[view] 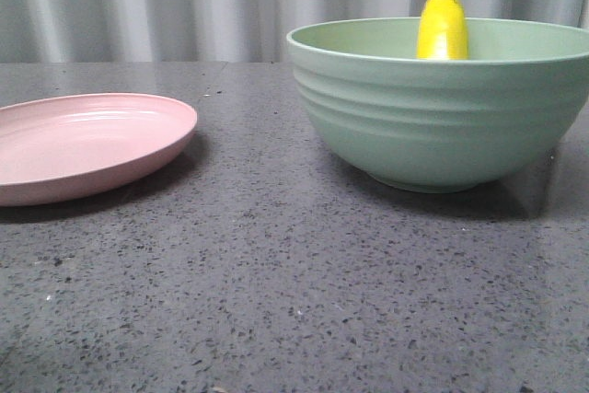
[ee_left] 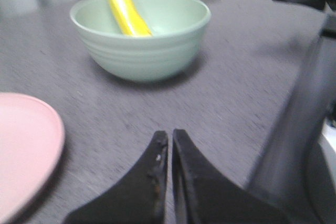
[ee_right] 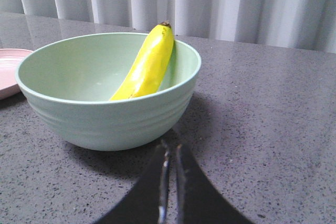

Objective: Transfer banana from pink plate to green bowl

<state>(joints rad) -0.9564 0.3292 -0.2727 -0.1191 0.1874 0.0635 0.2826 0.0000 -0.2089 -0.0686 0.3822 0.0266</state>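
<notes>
Inside the green bowl (view: 442, 121), banana (view: 443, 27) leaning at 12 o'clock, pink plate (view: 83, 144) bare at 9 o'clock, both grippers' jaws together, on grey worktop (view: 276, 292).

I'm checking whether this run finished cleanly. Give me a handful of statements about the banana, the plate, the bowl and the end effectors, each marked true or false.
1. The banana lies inside the green bowl, leaning on its wall with the dark tip above the rim. True.
2. The pink plate still carries the banana. False: the plate is bare.
3. The left end effector is closed and holds nothing. True.
4. The right end effector grips the bowl's rim. False: its fingers are shut together, apart from the bowl and empty.
5. In the front view the plate stands to the right of the bowl. False: it is to the left, with bare table between them.
</notes>
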